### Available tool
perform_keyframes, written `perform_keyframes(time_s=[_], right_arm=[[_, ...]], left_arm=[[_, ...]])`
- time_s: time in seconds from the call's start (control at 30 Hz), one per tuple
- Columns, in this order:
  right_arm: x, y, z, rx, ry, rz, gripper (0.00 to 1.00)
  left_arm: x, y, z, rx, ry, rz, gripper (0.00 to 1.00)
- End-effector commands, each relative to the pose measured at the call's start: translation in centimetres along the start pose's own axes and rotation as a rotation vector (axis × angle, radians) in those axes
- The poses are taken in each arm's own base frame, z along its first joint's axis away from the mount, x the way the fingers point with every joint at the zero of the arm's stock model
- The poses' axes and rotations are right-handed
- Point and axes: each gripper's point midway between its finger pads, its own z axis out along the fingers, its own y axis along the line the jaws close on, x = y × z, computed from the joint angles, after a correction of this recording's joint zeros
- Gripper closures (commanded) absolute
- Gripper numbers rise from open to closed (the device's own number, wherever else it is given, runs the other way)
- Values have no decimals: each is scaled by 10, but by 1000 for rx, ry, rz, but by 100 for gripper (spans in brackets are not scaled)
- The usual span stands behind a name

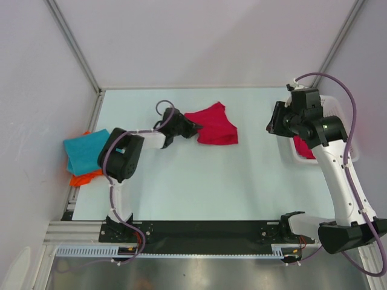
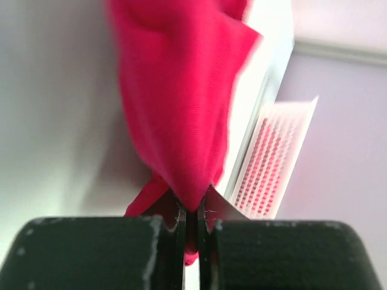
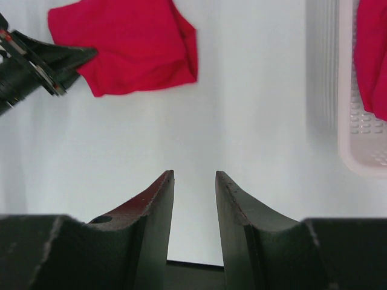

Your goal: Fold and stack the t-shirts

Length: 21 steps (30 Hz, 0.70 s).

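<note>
**Inspector:** Nearest, at the left edge of the top view, a folded teal cloth t-shirt point(image 1: 84, 148) lies on an orange cloth t-shirt point(image 1: 83, 179). I judge both done and stacked.

**Clerk:** Right of frame?

**Inspector:** The right gripper point(image 3: 193, 181) hangs released, jaws apart and empty. It is over the pale table point(image 1: 199, 187), just beside the white plastic mesh basket point(image 1: 352, 142). A crimson cloth t-shirt point(image 3: 372, 54) lies inside, apparently not yet folded.

**Clerk:** Farther back?

**Inspector:** At upper centre a second crimson t-shirt point(image 1: 214, 127) lies crumpled on the table. The left gripper point(image 1: 193, 128) is clenched on its left corner. The left wrist view shows cloth pinched between the jaws.

**Clerk:** Progress?

**Inspector:** Roughly halfway, in my judgement. Two are stacked, one is in hand, and one waits in the basket.
</note>
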Motion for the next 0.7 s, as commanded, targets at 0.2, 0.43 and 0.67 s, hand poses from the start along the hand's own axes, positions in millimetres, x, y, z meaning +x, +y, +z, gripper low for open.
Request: perform_keyframes(time_s=[0.2,0.43,0.67], right_arm=[[-14,29,-52,-151,-98,24,61],[-21,38,-69,-198,-128,7,61],[-24,43,-80,-223,-152,9,61]], left_arm=[[-100,-29,-124,27,-193,134,100],[-143,4,-212,-25,-376,98,100],[-177,24,-265,1,-409,59,100]])
